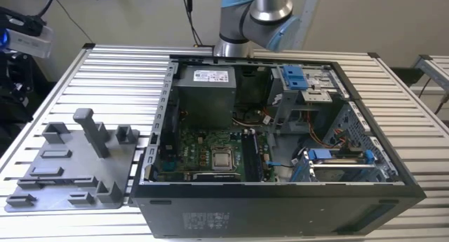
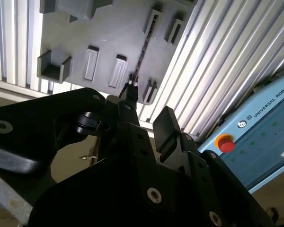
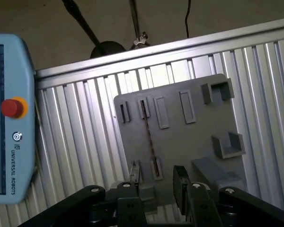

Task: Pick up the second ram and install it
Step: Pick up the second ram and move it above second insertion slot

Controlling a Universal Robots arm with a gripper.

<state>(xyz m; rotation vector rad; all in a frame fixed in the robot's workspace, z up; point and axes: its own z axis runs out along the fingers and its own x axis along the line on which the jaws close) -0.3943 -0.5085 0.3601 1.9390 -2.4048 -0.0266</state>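
First wrist view shows me the gripper (image 3: 157, 187) spread open, empty, above the ram (image 3: 149, 135) standing edgewise in the tray (image 3: 199, 142).

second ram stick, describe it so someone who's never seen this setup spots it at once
Find the flat grey plastic tray lying on the ribbed metal table. In both wrist views a long, thin dark memory stick stands on edge on it, its ends caught in small slotted holders. It is the only dark, narrow strip among pale grey blocks.

The arm (image 1: 270, 2) is a silver tube with pale blue joint caps, its fingers (image 3: 181, 178) black.
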